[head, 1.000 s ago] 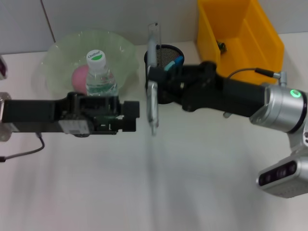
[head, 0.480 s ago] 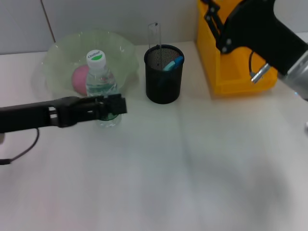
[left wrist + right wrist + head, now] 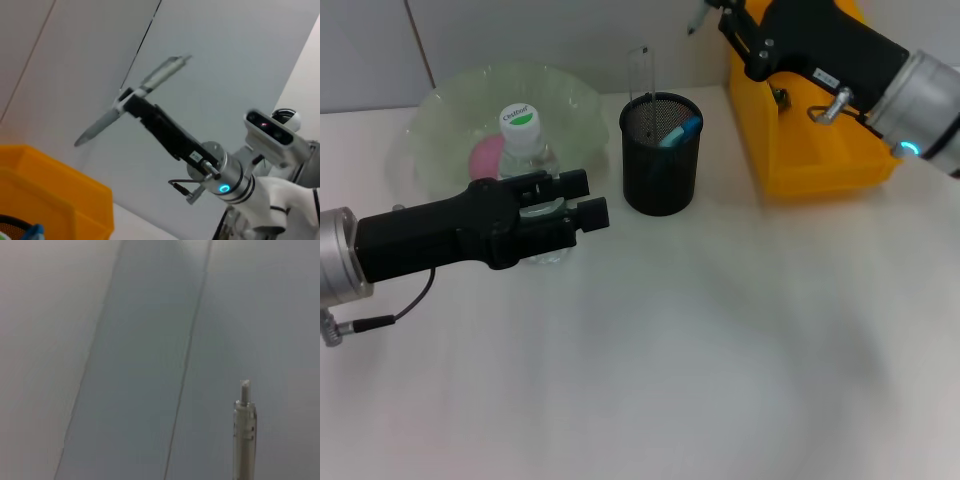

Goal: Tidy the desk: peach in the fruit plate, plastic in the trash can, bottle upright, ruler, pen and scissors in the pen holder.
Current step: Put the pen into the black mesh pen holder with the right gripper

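Note:
My right gripper [image 3: 725, 14] is raised at the back right, above the yellow trash can [image 3: 820, 110], and is shut on a grey pen [image 3: 150, 82]; the pen's end [image 3: 245, 435] shows against the wall. The black mesh pen holder [image 3: 661, 155] holds a clear ruler [image 3: 640, 70] and blue-handled scissors [image 3: 682, 130]. The bottle [image 3: 525, 150] stands upright with a white cap, in front of the pale green fruit plate [image 3: 570, 100], where the pink peach [image 3: 485, 158] lies. My left gripper [image 3: 585, 200] hovers open, just in front of the bottle. The plastic is out of view.
A small dark item [image 3: 780, 96] lies inside the yellow trash can. The white desk [image 3: 700, 350] stretches across the front. A cable [image 3: 380, 318] trails from my left arm at the left edge.
My right arm has swung up and back from beside the pen holder to above the trash can, carrying the pen. My left gripper dipped back, then returned in front of the bottle.

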`<state>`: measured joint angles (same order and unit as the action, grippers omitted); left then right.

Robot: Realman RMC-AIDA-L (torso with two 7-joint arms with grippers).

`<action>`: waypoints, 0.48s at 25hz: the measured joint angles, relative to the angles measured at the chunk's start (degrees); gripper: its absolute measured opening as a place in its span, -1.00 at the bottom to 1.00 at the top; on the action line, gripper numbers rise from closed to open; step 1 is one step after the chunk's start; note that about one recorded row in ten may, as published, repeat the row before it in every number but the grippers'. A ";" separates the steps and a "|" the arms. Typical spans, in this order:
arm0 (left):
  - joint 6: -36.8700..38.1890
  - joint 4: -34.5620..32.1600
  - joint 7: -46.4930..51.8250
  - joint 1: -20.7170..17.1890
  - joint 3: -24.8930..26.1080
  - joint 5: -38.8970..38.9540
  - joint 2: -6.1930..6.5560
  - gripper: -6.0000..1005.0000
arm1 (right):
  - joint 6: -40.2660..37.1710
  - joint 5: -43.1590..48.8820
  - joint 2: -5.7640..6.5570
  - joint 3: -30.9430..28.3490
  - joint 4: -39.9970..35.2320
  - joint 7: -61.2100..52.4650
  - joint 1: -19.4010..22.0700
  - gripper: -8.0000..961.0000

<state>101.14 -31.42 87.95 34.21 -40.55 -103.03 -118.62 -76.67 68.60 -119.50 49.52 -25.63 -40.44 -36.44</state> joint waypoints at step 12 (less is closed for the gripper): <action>-5.31 0.70 -5.03 0.93 -2.99 -0.16 0.18 0.36 | 14.83 0.04 0.20 10.50 -5.55 -13.42 0.38 -0.55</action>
<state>95.83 -30.72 82.91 35.14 -43.54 -103.19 -118.45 -61.83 68.64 -119.29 60.02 -31.18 -53.87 -36.06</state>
